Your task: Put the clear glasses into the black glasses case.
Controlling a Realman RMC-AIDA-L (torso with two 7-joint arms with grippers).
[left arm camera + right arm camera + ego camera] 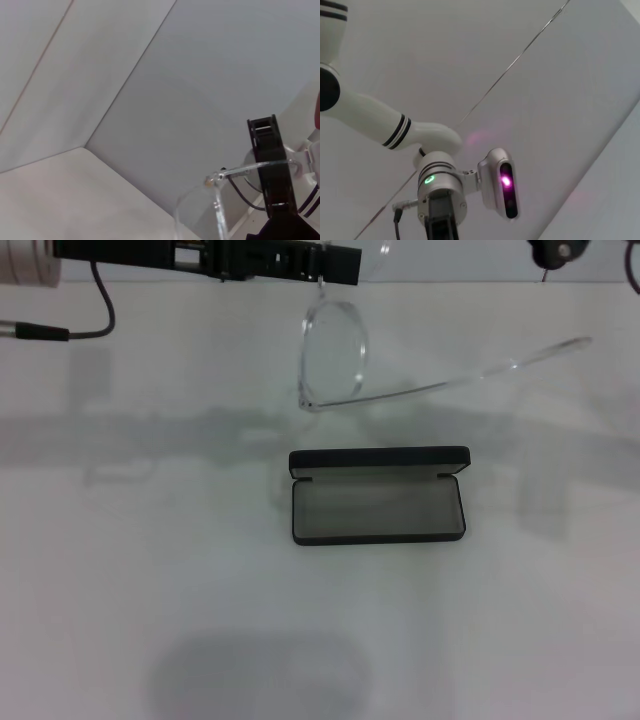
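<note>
Left pincer [322, 270] grips clear glasses [335, 350] — above open black glasses case [379, 508].

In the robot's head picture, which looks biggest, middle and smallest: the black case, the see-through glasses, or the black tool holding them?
1. Clear glasses, stretched widest with one arm out.
2. Left tool, cut off at the top and nearer the camera, so unsure.
3. Black glasses case.

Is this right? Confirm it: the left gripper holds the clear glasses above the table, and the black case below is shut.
Not quite. The black glasses case lies open, grey lining showing, as the head view shows. The left gripper does hold the clear glasses above the table.
</note>
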